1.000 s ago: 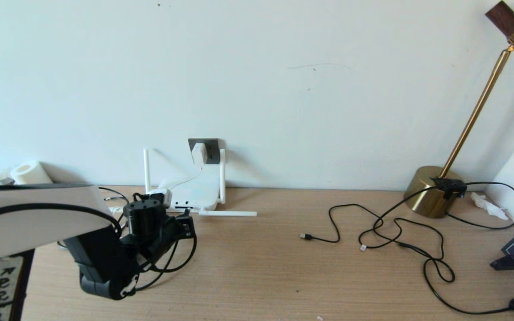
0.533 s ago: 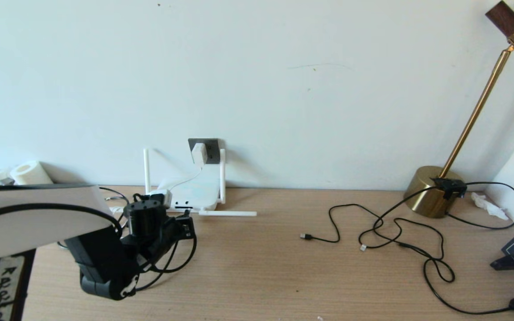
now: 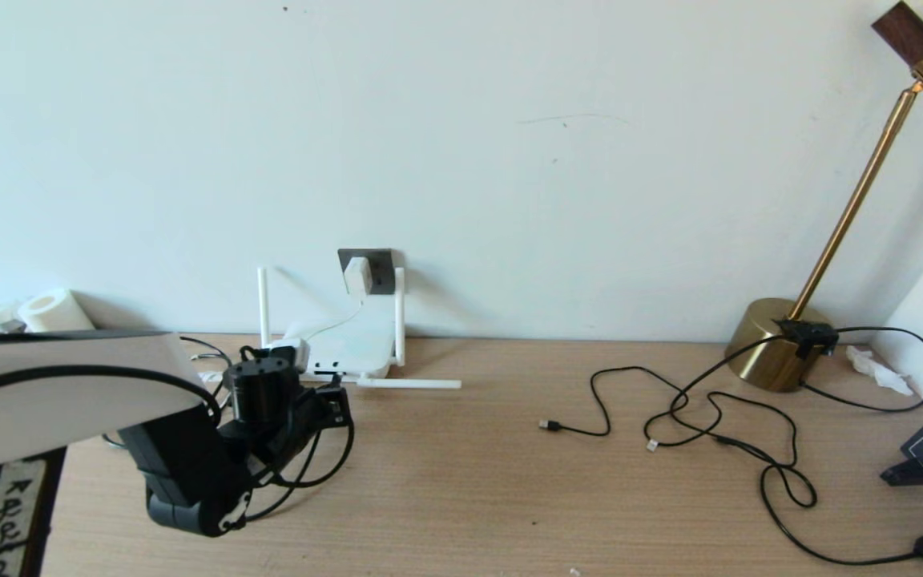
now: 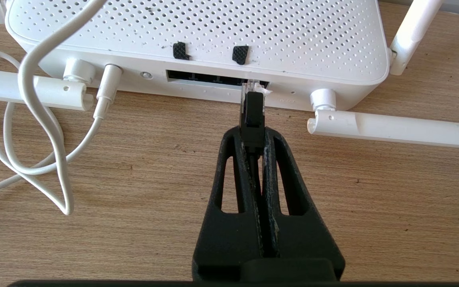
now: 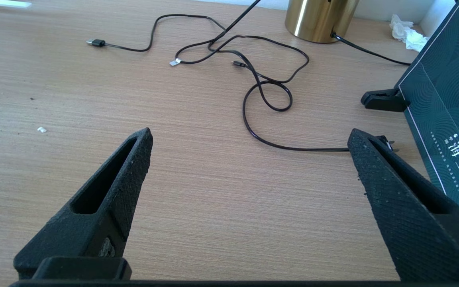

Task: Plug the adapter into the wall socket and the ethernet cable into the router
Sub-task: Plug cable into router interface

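The white adapter (image 3: 357,276) sits in the dark grey wall socket (image 3: 379,268), its thin white cord (image 4: 38,131) running down to the white router (image 3: 349,346) on the desk below. My left gripper (image 4: 252,133) is shut on the black ethernet cable (image 4: 252,113). The cable's clear connector tip touches the mouth of the rightmost dark port in the router's (image 4: 197,36) near edge. In the head view the left gripper (image 3: 332,394) is just in front of the router. My right gripper (image 5: 249,139) is open above bare desk, holding nothing, out of the head view.
Thin black cords (image 3: 718,417) with small plugs trail across the right side of the desk to a brass lamp (image 3: 778,344). A dark green box (image 5: 448,99) on a black clip stands at the far right. Router antennas (image 4: 393,129) lie flat on either side of the ports.
The left arm has edged very slightly; the gripper stays at the router's edge with the cable in it. Nothing else has moved.
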You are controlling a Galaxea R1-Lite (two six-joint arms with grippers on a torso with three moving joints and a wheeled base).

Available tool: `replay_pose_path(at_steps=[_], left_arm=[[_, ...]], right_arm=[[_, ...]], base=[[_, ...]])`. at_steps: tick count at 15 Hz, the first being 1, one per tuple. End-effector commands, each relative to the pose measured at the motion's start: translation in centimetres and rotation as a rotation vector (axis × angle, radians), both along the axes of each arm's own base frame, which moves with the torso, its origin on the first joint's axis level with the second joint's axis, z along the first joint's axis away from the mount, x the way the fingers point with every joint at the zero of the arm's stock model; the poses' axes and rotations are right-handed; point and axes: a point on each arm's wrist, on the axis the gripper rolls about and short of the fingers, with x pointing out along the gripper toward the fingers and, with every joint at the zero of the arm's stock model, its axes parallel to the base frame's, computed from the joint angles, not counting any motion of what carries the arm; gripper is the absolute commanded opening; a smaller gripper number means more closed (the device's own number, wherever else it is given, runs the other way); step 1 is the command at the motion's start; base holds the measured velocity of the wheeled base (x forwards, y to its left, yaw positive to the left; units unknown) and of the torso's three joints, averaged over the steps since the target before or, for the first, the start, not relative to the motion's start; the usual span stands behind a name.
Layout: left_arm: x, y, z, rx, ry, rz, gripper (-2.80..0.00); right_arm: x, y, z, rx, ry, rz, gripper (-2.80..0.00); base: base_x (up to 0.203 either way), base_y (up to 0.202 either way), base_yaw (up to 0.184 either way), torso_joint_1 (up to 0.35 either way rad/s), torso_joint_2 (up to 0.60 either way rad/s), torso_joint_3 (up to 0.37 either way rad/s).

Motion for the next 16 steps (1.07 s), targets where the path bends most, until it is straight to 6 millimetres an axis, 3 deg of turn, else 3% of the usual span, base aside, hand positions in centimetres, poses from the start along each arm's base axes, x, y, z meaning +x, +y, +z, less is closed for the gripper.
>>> replay_pose_path(at_steps=[1,16], left_arm=[[0.07,-0.01,0.03,-0.002,-0.007,0.001,-2.8],[0.33,-0.08,-0.05,-0.003,-0.011,0.001,-2.8]], right_arm=[[0.01,0.0,-0.01,0.0,0.003,0.002,0.0],[0.01,0.0,-0.01,0.0,0.003,0.002,0.0]], base=[[0.0,0.0,0.0,0.0,0.0,0.0],[0.0,0.0,0.0,0.0,0.0,0.0]])
